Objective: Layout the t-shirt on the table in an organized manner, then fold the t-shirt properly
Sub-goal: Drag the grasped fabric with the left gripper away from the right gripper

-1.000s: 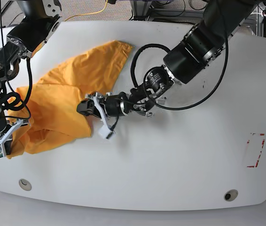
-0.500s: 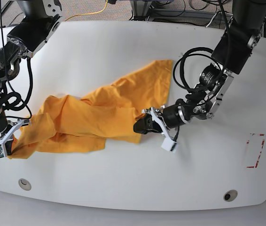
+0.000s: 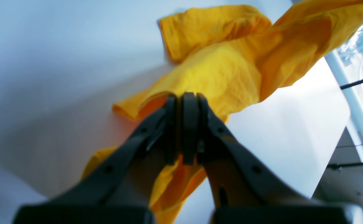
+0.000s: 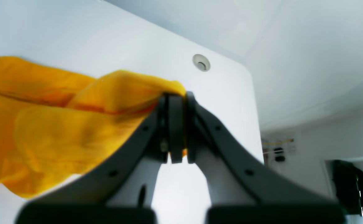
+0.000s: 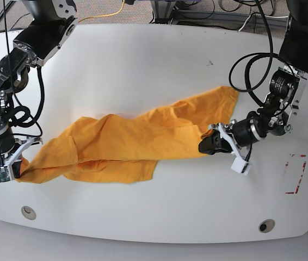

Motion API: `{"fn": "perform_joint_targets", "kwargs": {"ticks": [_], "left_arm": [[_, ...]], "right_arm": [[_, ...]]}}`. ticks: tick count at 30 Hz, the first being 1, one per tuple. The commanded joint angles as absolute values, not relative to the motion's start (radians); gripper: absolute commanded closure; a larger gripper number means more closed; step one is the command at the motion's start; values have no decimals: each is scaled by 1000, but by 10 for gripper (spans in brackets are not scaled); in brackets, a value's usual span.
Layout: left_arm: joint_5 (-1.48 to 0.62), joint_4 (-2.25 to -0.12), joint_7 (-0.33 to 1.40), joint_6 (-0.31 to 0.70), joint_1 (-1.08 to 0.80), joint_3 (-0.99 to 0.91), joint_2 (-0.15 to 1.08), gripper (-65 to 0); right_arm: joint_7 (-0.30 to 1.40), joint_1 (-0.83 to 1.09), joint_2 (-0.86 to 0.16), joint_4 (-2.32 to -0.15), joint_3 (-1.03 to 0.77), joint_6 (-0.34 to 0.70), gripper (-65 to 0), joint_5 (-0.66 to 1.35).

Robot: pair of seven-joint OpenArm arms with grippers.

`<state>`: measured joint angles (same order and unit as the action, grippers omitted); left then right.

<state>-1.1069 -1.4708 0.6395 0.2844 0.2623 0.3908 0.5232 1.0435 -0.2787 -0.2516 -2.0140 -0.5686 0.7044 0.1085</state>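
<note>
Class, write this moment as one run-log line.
left gripper: shut on t-shirt | right gripper: shut on t-shirt | t-shirt: stretched between grippers, unfolded neatly: no

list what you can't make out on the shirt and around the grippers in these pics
- The cloth between the tips of the left gripper: dark fingers cover it in the base view.
- The shirt's far end in the left wrist view: cut off by the right edge.
- The cloth pinched in the right gripper: its blurred fingers hide it in the right wrist view.
- Any print: folds may hide it in every view.

brightly lit, soft shadows, wrist cams' foregrounds blurry, base pic edges curved
</note>
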Motion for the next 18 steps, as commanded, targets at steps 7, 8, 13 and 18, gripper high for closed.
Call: {"fn": "perform_joint_targets", "kwargs": {"ticks": [7,8,13,18], "left_arm": [[-1121,-1578,730,297,173,297,553,0],[-1121,-1580,739,297,159,297,553,0],[-1122,-1581,748,297,79,308,549,0],[-1125,-1580,748,297,41,325,530,-28]], "right_arm": [[1018,-275,-252,-2031,-535,698,0,111],[1018,-275,-251,-2031,-529,698,0,110],[1018,-272,-248,-2031,-518,698,0,110],[1018,-269,-248,-2031,-516,698,0,110]]}}
